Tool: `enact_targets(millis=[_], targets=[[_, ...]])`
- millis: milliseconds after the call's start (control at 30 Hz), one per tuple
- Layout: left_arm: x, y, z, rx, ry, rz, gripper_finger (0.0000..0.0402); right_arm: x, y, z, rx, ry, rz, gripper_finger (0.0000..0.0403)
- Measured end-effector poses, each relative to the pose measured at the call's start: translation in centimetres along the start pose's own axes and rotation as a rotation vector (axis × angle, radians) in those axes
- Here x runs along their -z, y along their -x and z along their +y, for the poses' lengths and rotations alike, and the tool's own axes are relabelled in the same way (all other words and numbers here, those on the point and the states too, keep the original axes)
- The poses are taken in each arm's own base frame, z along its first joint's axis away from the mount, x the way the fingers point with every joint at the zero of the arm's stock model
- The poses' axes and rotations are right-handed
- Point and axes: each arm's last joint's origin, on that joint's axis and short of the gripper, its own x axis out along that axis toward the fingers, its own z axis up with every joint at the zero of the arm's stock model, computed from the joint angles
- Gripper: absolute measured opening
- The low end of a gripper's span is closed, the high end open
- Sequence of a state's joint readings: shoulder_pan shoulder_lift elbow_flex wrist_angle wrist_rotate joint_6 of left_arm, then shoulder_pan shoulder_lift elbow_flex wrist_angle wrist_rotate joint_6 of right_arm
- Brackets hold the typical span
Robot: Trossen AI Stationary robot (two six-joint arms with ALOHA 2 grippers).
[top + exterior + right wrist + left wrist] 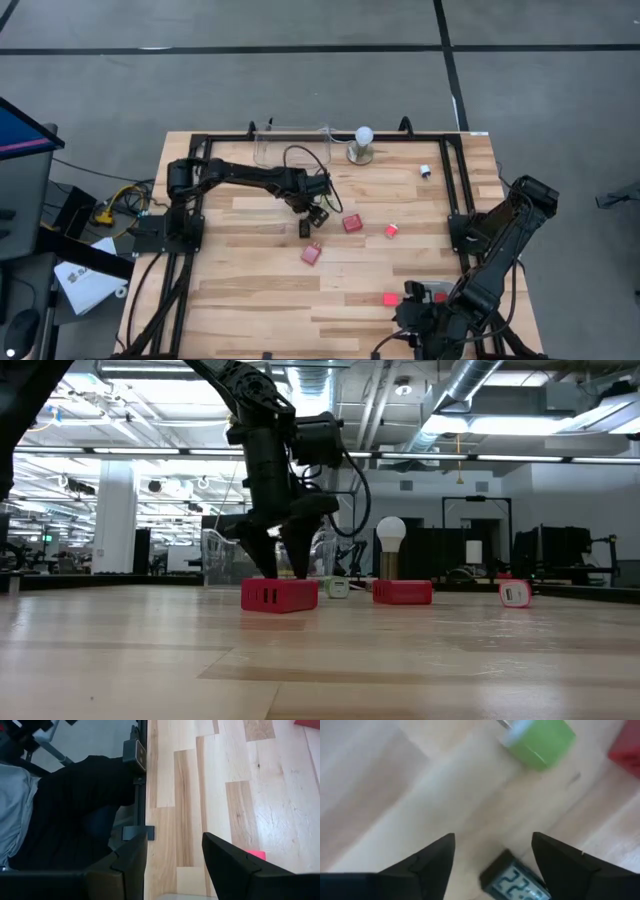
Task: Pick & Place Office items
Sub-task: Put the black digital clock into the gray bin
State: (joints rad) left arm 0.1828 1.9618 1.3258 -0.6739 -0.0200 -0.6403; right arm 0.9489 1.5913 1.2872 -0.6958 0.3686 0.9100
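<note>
My left hand [492, 865] open, poised over clock [515, 881] mid-tabletop [260, 290], green block [540, 741] beyond. Clock small, rigid, light, likely slick; grip across short sides. Right hand [172, 857] open, waiting at near-right edge.

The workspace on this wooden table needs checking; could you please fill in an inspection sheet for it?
Surface: wooden table, plank top, dark frame.
Job's things: red blocks mid-table; small black digital clock between left gripper's fingers, on the wood; green piece beyond.
Clutter: white ball on metal base; clear container.
Grippers: left gripper open, low over clock; right gripper open, at near edge.
Cables: black loop on left arm.
Surroundings: open workshop hall.
</note>
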Motion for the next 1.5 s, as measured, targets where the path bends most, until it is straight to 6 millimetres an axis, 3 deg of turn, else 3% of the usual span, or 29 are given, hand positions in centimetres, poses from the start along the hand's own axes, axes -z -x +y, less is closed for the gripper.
enact_targets(millis=[133, 233, 333, 433, 600, 767, 933, 1100, 1500], targets=[[-0.2, 2.0, 1.0, 0.005, 0.030, 0.012, 0.0296, 0.0, 0.0, 0.0, 0.002, -0.006, 0.001, 0.0183], [0.3, 3.5, 1.6, 0.040, -0.066, 0.083, 0.0308, 0.2, 0.1, 0.1, -0.001, -0.001, 0.003, 0.0183], [1.5, 5.5, 1.0, 0.076, -0.294, 0.105, 0.0308, 0.4, 0.2, 0.2, -0.001, 0.007, 0.006, 0.0183], [3.1, 7.2, -0.9, 0.093, -0.583, 0.035, 0.0300, 0.5, 0.2, 0.3, 0.006, 0.012, -0.002, 0.0182], [6.4, 8.5, -4.9, -0.102, -1.077, -0.152, 0.0284, 0.5, 0.2, 0.2, 0.018, 0.016, -0.001, 0.0182], [10.0, 6.7, -7.8, -0.382, -1.538, -0.140, 0.0284, 0.6, 0.2, 0.1, 0.027, 0.017, 0.006, 0.0182], [11.2, 3.6, -8.8, -0.487, -1.745, -0.041, 0.0301, 0.6, 0.2, 0.1, 0.028, -0.005, 0.008, 0.0182], [11.1, 1.4, -8.5, -0.509, -1.837, 0.065, 0.0319, 0.9, 0.4, 0.3, 0.019, -0.031, 0.009, 0.0182], [8.4, 0.5, -7.5, -0.441, -1.793, 0.038, 0.0324, 1.4, 0.6, 0.7, 0.020, -0.059, -0.010, 0.0182]])
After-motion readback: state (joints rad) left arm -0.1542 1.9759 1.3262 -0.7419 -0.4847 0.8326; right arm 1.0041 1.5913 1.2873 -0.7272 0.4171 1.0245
